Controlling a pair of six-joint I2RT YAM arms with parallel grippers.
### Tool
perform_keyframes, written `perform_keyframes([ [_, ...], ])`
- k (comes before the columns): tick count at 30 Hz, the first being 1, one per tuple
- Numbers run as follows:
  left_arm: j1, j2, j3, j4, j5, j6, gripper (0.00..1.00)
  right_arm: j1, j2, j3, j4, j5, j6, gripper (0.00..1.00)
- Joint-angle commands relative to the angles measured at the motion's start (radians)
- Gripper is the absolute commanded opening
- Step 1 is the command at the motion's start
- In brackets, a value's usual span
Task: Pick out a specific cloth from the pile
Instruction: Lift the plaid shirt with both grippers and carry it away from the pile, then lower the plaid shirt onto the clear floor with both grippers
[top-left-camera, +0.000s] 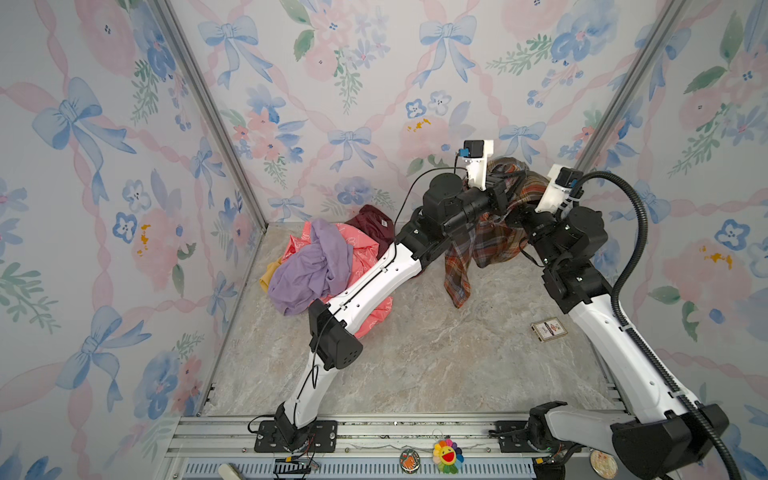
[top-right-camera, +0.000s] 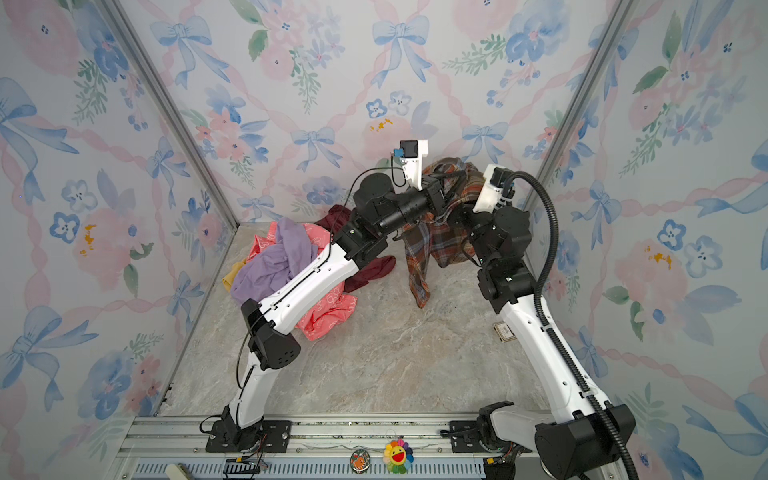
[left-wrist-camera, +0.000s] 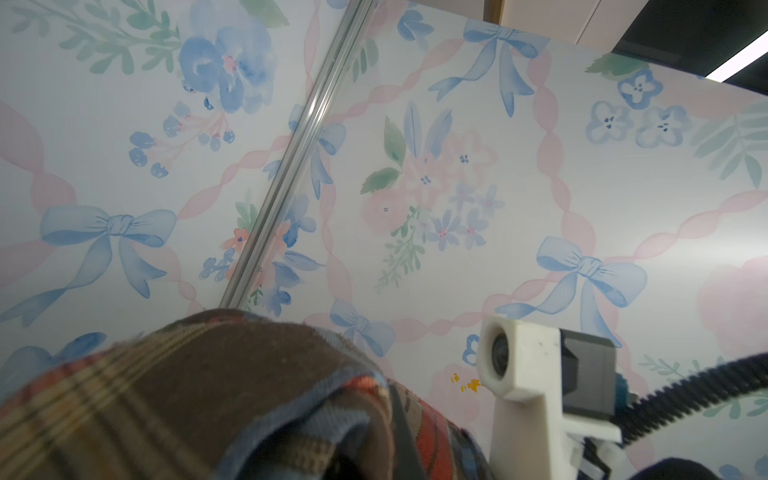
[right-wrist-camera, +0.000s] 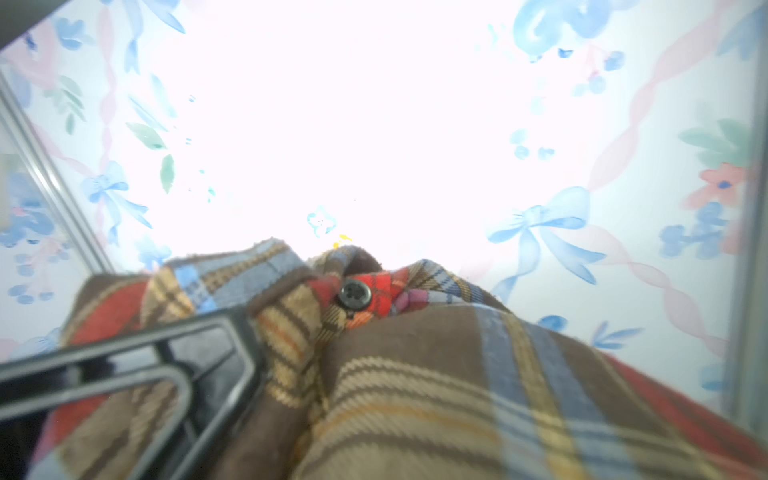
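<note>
A marble-patterned desk (top-left-camera: 415, 365) fills the floor of a cell with flowered wallpaper on its walls (top-left-camera: 332, 83). At its back left lies the pile (top-left-camera: 316, 270): a lilac garment (top-left-camera: 307, 274) on top, a coral-pink cloth (top-left-camera: 365, 249) with white print under it, a maroon garment (top-left-camera: 372, 224) behind, and a mustard-yellow piece (top-left-camera: 268, 272) showing at the left edge. In both top views the left arm (top-left-camera: 374, 286) crosses above this heap.

The plaid cloth (top-left-camera: 498, 245) is well apart from the pile, lifted at the back right of the desk. It hangs between the two raised wrists in brown, orange-red, yellow and grey-blue checks. Its lowest corner reaches down toward the desk; whether it touches cannot be told.

The left pincer (top-left-camera: 509, 185) is clenched on the upper bunch of the cloth, its tips buried in folds. The right pincer (top-left-camera: 524, 203) is likewise clenched on the cloth just beside it, mostly hidden by fabric.

A small card (top-left-camera: 548, 329) lies flat on the desk near the right arm. In the right wrist view a dark button (right-wrist-camera: 354, 294) sits on a red check of the cloth.
</note>
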Motion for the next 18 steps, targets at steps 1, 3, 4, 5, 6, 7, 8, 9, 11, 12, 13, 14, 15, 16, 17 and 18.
perform_keyframes([
  [1,-0.025,0.082,0.037,0.023,-0.030,0.051,0.00,-0.099,-0.024,-0.032,-0.018,-0.099,0.052,0.00],
  [3,-0.026,0.121,0.036,0.071,-0.051,0.054,0.00,-0.159,0.001,-0.037,-0.023,-0.141,0.070,0.00],
  [4,-0.025,0.141,0.035,0.092,-0.058,0.050,0.00,-0.176,0.014,-0.034,-0.028,-0.151,0.063,0.00],
  [5,-0.023,0.166,0.035,0.113,-0.063,0.044,0.00,-0.196,0.030,-0.027,-0.040,-0.155,0.053,0.00],
  [6,-0.020,0.189,0.034,0.133,-0.064,0.035,0.00,-0.213,0.046,-0.019,-0.046,-0.162,0.048,0.00],
  [7,-0.020,0.214,0.034,0.146,-0.065,0.027,0.00,-0.226,0.060,-0.019,-0.043,-0.174,0.047,0.00],
  [8,-0.017,0.237,0.031,0.160,-0.064,0.018,0.00,-0.241,0.073,-0.019,-0.032,-0.188,0.049,0.00],
  [9,-0.015,0.259,0.030,0.168,-0.064,0.012,0.00,-0.255,0.088,-0.021,-0.025,-0.198,0.056,0.00],
  [11,-0.008,0.295,0.025,0.175,-0.072,0.009,0.00,-0.275,0.119,-0.023,-0.016,-0.219,0.066,0.00],
  [12,-0.002,0.312,0.017,0.179,-0.075,0.003,0.00,-0.281,0.135,-0.030,-0.008,-0.219,0.071,0.00],
  [13,0.005,0.326,0.006,0.185,-0.077,-0.004,0.00,-0.285,0.153,-0.040,0.005,-0.219,0.076,0.00],
  [14,0.012,0.337,-0.003,0.187,-0.076,-0.007,0.00,-0.286,0.169,-0.046,0.014,-0.220,0.078,0.00],
  [15,0.018,0.351,-0.014,0.188,-0.076,-0.009,0.00,-0.287,0.190,-0.051,0.024,-0.221,0.078,0.00],
  [16,0.024,0.362,-0.023,0.191,-0.074,-0.004,0.00,-0.287,0.213,-0.060,0.042,-0.230,0.078,0.00],
  [17,0.029,0.372,-0.030,0.190,-0.074,0.001,0.00,-0.287,0.232,-0.067,0.059,-0.232,0.081,0.00],
  [18,0.034,0.381,-0.039,0.190,-0.080,0.005,0.00,-0.288,0.255,-0.068,0.062,-0.231,0.081,0.00],
])
